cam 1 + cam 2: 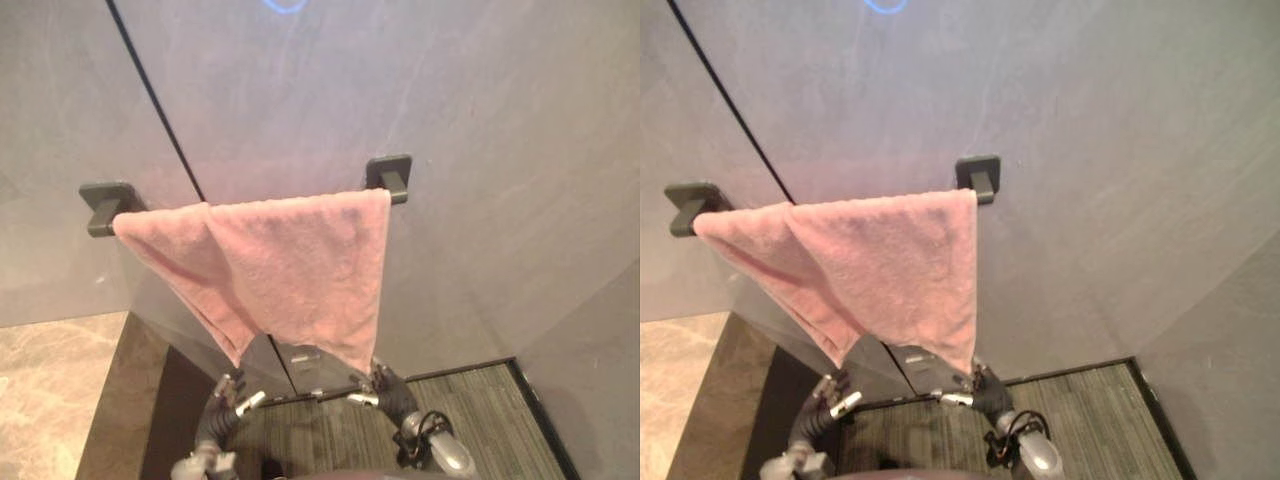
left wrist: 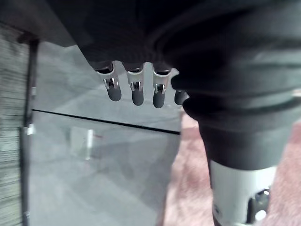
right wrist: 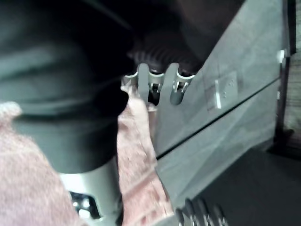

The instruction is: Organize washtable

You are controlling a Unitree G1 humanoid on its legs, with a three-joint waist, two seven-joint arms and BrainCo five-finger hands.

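Observation:
A pink towel (image 1: 285, 265) hangs skewed over a bar between two dark wall mounts (image 1: 105, 205) (image 1: 390, 175). It forms two points at the bottom. My right hand (image 1: 388, 390) sits just under the towel's lower right corner; in the right wrist view its fingers (image 3: 157, 84) are fairly straight, with the towel's edge (image 3: 136, 127) running up to them. My left hand (image 1: 222, 405) is below the towel's left point and apart from it. Its fingers (image 2: 136, 89) are straight and hold nothing, with the towel (image 2: 188, 188) off to one side.
The grey wall (image 1: 480, 150) behind the towel has a black vertical seam (image 1: 160, 110) and a small plate (image 1: 303, 356) low down. A marble counter (image 1: 50, 390) lies at the lower left. Dark striped flooring (image 1: 490, 420) runs beneath the hands.

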